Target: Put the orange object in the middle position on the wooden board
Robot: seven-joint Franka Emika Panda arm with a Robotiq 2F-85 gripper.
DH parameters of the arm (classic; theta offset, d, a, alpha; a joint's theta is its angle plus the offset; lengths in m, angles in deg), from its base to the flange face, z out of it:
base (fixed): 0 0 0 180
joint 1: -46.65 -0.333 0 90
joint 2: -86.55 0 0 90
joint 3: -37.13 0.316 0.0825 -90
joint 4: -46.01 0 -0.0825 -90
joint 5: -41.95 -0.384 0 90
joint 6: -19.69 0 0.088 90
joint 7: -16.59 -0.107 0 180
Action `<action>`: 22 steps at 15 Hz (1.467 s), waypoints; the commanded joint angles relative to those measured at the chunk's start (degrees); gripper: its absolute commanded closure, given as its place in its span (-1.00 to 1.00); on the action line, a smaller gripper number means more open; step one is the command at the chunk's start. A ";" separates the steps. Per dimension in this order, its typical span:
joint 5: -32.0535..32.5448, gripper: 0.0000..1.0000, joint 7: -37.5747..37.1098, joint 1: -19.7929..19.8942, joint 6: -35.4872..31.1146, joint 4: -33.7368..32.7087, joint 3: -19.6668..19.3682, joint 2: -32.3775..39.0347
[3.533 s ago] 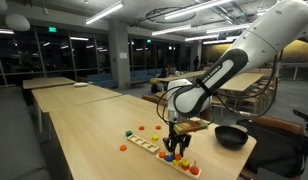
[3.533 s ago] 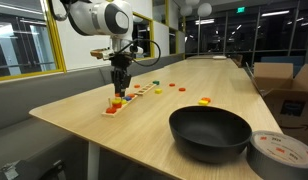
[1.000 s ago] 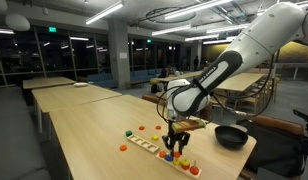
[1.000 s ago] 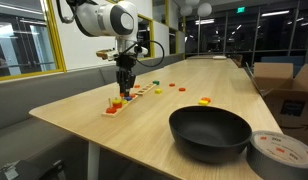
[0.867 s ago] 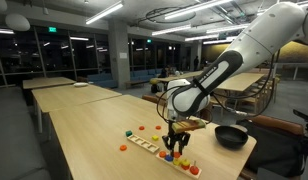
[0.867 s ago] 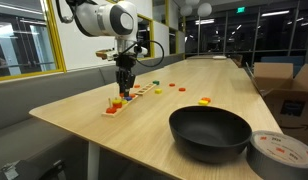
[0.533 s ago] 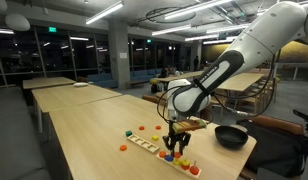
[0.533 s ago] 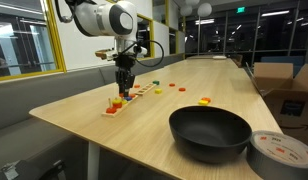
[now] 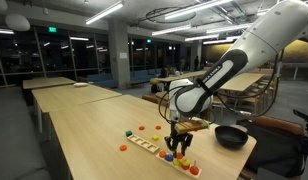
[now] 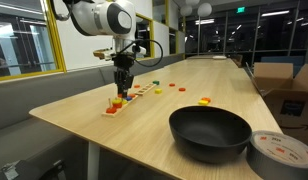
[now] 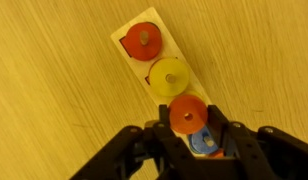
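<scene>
In the wrist view my gripper (image 11: 189, 120) is shut on the orange object (image 11: 188, 112), a small round piece with a centre hole. It sits over the wooden board (image 11: 122, 40), just below a yellow disc (image 11: 170, 74) and a red disc (image 11: 143, 40). A blue piece (image 11: 201, 143) shows under the jaws. Whether the orange object rests on the board I cannot tell. In both exterior views the gripper (image 9: 178, 146) (image 10: 120, 88) points straight down over the board (image 9: 146, 144) (image 10: 129, 97).
A black bowl (image 9: 231, 136) (image 10: 209, 131) stands near the table's edge, with a roll of tape (image 10: 282, 153) beside it. Small loose pieces (image 10: 204, 100) (image 9: 122, 147) lie scattered on the tabletop around the board.
The arm has shifted only very slightly over the board. The gripper stays shut on the orange object.
</scene>
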 commanded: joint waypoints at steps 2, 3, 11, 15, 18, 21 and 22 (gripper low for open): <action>-0.57 0.48 -0.39 -0.22 0.02 1.49 0.70 -1.90; -0.55 0.48 -0.38 -0.26 0.03 1.26 0.82 -1.67; -0.48 0.48 -0.39 -0.50 0.32 0.16 1.57 -0.57; -0.53 0.48 -0.50 -0.30 0.20 -0.23 1.35 -0.10; -0.43 0.48 -0.56 -0.10 0.11 -0.48 1.08 0.06; -0.30 0.48 -0.63 -0.01 0.11 -0.79 0.83 0.37; -0.36 0.48 -0.54 0.04 0.20 -0.94 0.76 0.49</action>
